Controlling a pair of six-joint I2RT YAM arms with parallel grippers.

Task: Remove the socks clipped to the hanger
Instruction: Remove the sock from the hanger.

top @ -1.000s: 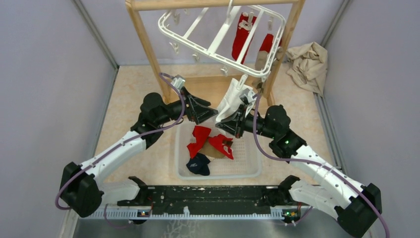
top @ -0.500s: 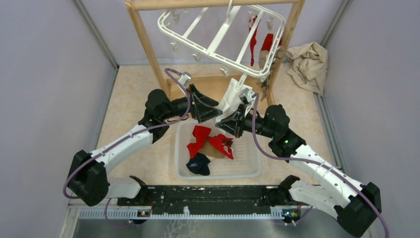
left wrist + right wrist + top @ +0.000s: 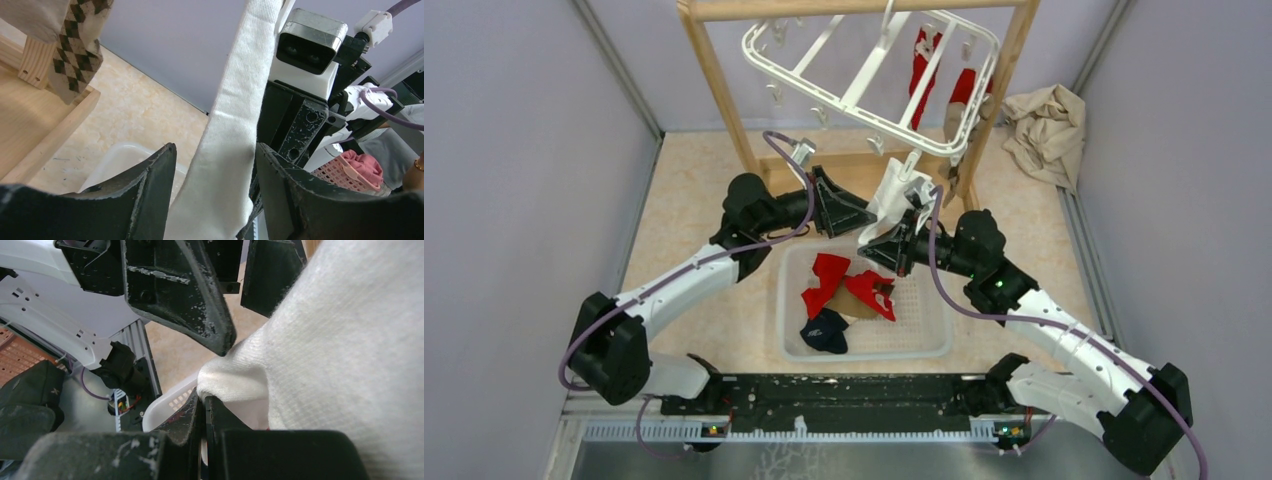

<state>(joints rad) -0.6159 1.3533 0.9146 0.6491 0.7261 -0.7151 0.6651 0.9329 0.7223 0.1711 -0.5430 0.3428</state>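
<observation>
Cream sock [image 3: 892,198] hangs from the white hanger [image 3: 870,72]
Right gripper [image 3: 202,402] pinches its lower edge; left gripper [image 3: 215,150] has jaws spread, the sock between them.

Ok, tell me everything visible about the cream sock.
The cream sock is plain off-white knit with no pattern. It hangs stretched and slanted from a clip on the hanger's near rim, over the basket's far edge. The right gripper is shut on its lower edge. The left gripper is open, one finger on each side of it; contact there is unclear.
</observation>
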